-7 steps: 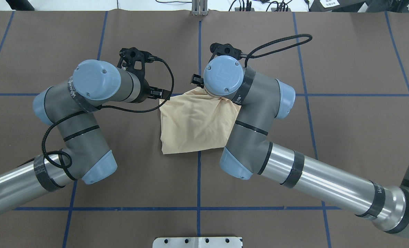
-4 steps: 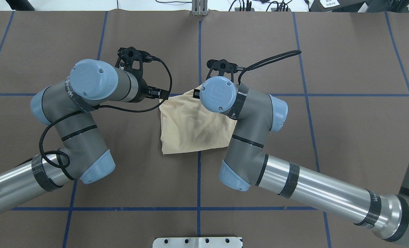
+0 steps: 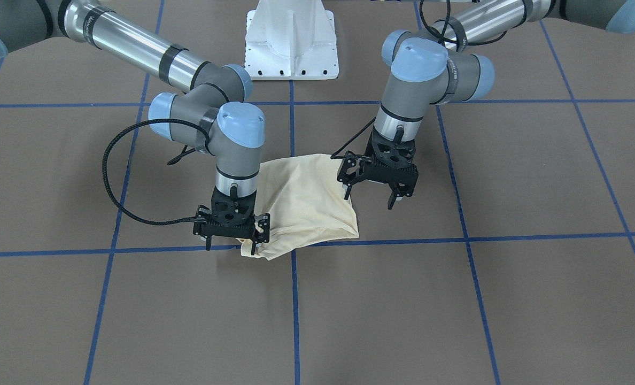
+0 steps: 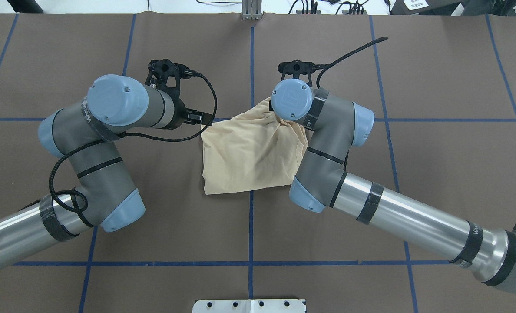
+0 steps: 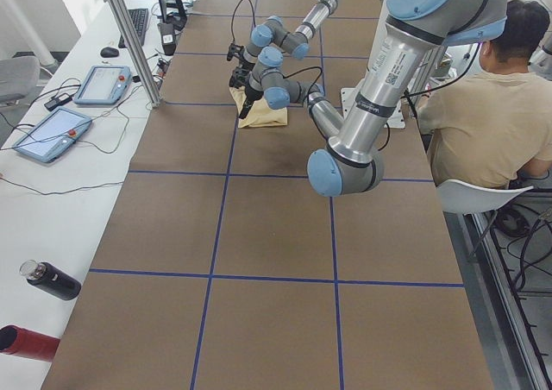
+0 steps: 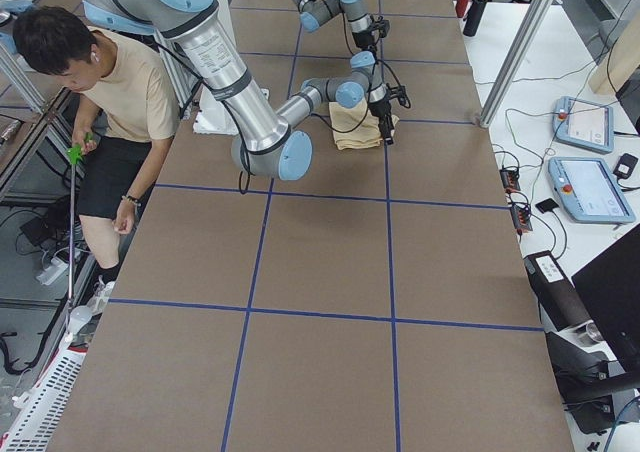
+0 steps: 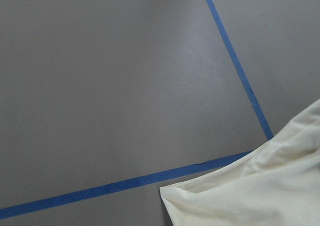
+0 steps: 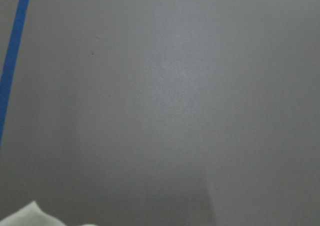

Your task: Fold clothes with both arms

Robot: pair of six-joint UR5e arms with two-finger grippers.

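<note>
The T-shirt (image 3: 309, 200) is lying folded into a rough, pale cream square on the brown table (image 3: 483, 299), between the two claws. Compared with half a second ago, the right arm (image 4: 327, 143) is standing farther out. Its wrist, then hanging over the shirt's far part, is now sitting back past the cloth's far right corner. The cloth is lying still, wrinkled under that wrist and showing a far peak that the arm was hiding before, and the shirt's near edge is lying where it was. The left arm (image 4: 101, 174) is holding almost the same pose as before.

The right claw (image 3: 232, 246) is reaching down to the table, with one fingertip at the shirt's corner and the other over bare table. From that claw the cloth is spreading back toward the robot and across toward the other claw. Its jaws are standing wide apart, not pinching the corner. The left claw (image 3: 369, 197) is hovering above the table with its jaws spread wide, gripping nothing. The shirt is lying on that claw's right side, its edge just beside the nearer fingertip (image 3: 346, 191).
</note>
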